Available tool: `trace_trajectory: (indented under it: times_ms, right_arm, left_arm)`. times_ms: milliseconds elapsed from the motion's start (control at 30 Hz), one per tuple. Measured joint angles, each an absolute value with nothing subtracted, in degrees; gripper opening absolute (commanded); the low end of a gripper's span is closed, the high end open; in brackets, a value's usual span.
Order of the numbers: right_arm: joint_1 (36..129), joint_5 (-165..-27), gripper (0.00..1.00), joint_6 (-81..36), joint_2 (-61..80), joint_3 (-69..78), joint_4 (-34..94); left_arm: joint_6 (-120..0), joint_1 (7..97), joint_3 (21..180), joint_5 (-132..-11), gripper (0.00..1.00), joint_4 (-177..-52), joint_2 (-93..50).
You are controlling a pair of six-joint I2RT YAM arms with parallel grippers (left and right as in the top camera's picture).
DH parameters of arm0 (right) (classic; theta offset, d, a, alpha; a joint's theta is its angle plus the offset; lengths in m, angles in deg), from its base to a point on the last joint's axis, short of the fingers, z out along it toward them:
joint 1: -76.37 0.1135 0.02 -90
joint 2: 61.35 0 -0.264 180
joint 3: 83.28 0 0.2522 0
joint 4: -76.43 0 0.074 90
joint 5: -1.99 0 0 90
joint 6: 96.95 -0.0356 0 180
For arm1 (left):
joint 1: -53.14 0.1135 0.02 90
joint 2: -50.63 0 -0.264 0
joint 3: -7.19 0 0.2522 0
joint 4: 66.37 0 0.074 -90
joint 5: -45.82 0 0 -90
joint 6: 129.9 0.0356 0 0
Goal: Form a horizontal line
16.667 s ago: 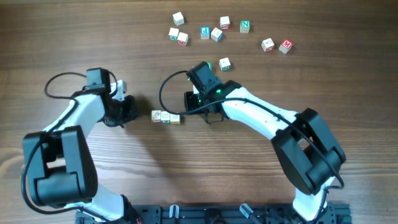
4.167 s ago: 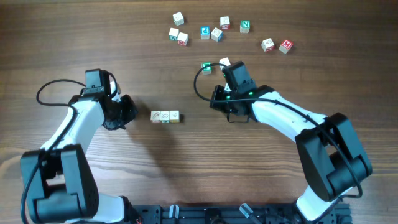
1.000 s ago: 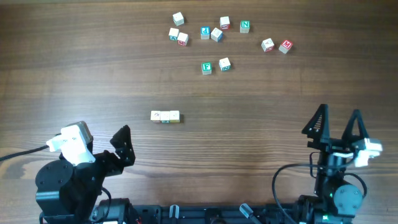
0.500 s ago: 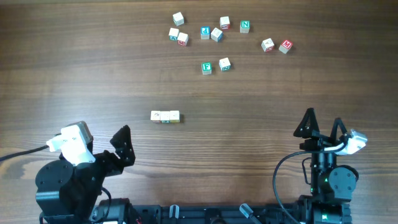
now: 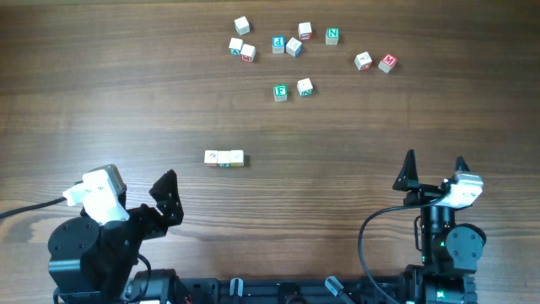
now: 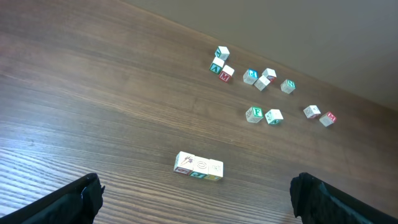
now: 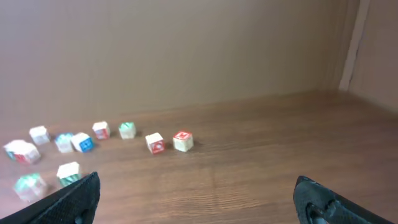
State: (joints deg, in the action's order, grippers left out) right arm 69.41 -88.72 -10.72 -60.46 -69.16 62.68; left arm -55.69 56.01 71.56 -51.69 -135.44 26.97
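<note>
horizontal line (image 5: pixel 224 158): looks done, nothing left | left pincer (image 6: pixel 196 194), 7 o'clock: apart | right pincer (image 5: pixel 434 169), 5 o'clock: apart

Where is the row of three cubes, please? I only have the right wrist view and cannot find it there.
Observer: The horizontal line lies near the middle of the table in the overhead view, well on the near side of the scattered cubes.
Operator: Thank you. Are its three cubes touching?
Observer: Yes. The left wrist view shows them side by side in a straight row with no gaps.
Operator: How far from it is my arm?
Observer: From overhead, the right gripper sits at the near right edge, well to the right of the row, with its jaws open and nothing between them.
</note>
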Motion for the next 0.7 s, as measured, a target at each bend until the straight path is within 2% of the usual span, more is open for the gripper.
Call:
trace_trajectory:
  times_ms: [100, 200, 700]
  right_arm:
    - [69.41, -89.12, 1.00, -3.57, -60.46, -69.16, 62.65]
    - [69.41, -89.58, 1.00, -1.14, -60.46, -69.16, 62.65]
    - [69.41, -89.97, 1.00, -0.18, -60.46, -69.16, 62.65]
  left_arm:
    - [-55.69, 56.01, 71.56, -51.69, 1.00, -135.44, 26.97]
    - [-55.69, 56.01, 71.56, -51.69, 1.00, -135.44, 26.97]
    - [-55.69, 56.01, 71.56, -51.69, 1.00, -135.44, 26.97]
